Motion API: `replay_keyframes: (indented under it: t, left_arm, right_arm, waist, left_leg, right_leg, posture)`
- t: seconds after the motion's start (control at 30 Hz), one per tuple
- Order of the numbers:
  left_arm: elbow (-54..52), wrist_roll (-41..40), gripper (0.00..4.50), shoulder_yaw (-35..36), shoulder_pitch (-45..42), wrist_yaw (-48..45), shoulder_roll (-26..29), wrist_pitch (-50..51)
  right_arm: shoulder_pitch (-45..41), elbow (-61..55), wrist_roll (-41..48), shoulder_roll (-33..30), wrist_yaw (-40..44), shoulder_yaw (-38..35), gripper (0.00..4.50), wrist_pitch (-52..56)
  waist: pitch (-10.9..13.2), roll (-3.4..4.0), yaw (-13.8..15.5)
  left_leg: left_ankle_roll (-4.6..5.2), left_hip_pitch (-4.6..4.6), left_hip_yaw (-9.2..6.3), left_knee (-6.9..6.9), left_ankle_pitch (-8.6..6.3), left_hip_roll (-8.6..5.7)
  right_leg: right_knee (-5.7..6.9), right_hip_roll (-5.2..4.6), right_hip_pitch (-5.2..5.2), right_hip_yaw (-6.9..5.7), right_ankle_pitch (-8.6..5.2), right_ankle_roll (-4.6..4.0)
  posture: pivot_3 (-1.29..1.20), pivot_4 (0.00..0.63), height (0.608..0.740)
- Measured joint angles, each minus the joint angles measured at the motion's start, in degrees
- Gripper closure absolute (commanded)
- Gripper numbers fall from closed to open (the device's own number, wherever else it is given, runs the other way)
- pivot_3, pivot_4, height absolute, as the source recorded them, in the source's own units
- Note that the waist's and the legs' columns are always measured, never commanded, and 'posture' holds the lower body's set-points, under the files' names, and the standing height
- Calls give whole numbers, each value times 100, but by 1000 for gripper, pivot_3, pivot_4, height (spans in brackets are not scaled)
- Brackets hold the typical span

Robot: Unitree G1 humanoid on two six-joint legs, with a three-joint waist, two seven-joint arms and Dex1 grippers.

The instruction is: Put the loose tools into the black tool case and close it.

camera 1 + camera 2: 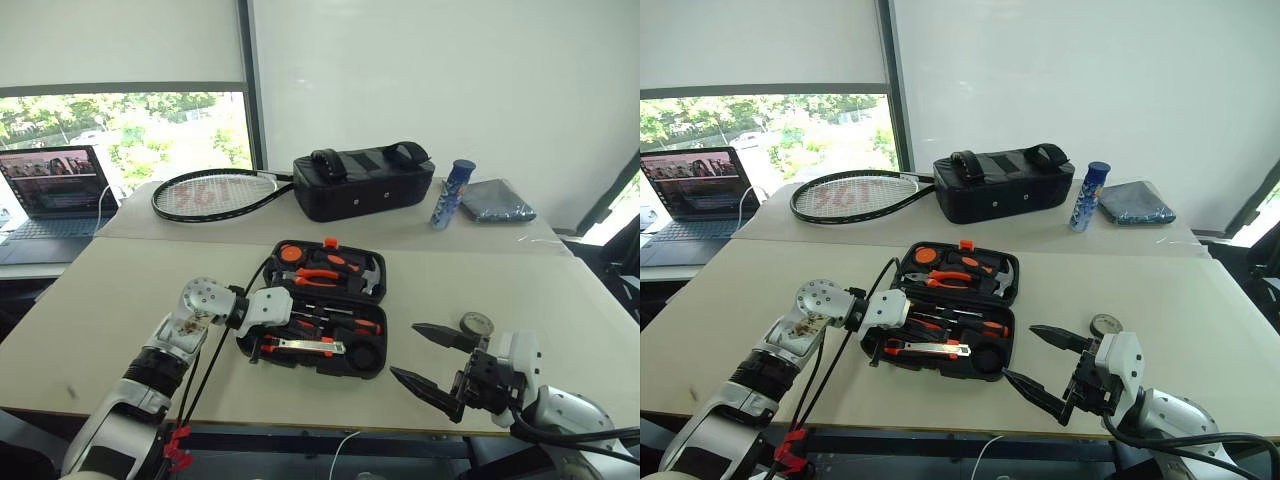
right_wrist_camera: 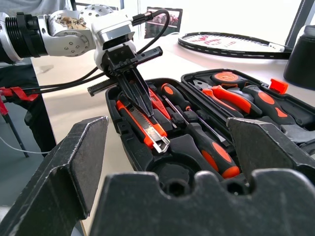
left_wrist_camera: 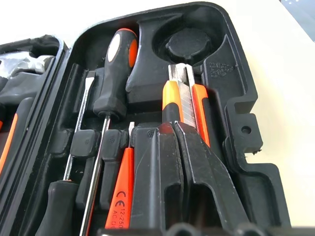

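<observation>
Hovering over the open black tool case — left claw pinched shut, right claw spread wide.

Left claw's closed fingers hold nothing and point down onto the utility knife, which lies in its slot right under the tips; two long screwdrivers and the orange tester screwdriver sit in slots just beside it. Right claw is empty, beside the case on the desk — the grey tape roll lies loose just beyond it.
</observation>
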Motion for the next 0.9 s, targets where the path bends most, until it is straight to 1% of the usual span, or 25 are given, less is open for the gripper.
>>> replay_keyframes:
  t: [0.2,0.37,0.53,0.9]
  left_arm:
    - [-354,2,4412,-91,62,-40,171,546]
    - [-507,23,4412,-142,140,-55,349,846]
    - [-528,99,4412,-162,213,-51,518,935]
    - [-520,95,4412,-111,307,-32,566,669]
  right_arm:
    - [-1,-1,1,32,-4,3,0,0]
    - [-1,-2,2,36,-6,6,0,0]
    - [5,-7,3,41,-7,24,0,1]
    - [-7,-7,4,46,-10,60,0,1]
  waist:
    - [-3,4,-23]
    - [-15,23,-76]
    - [-16,24,-175]
    - [-18,28,-166]
  left_leg:
    - [0,-2,0,-2,0,1]
    - [0,7,0,-13,-1,4]
    - [1,7,1,-22,-1,6]
    - [1,12,1,-32,-1,6]
  right_leg:
    - [-1,1,-2,0,-3,-1]
    - [3,4,-2,0,-11,-13]
    - [2,6,-7,3,-15,-16]
    - [2,6,-5,2,-19,-20]
  posture:
    - [0,150,740]
    - [0,150,740]
    - [0,150,740]
    - [0,150,740]
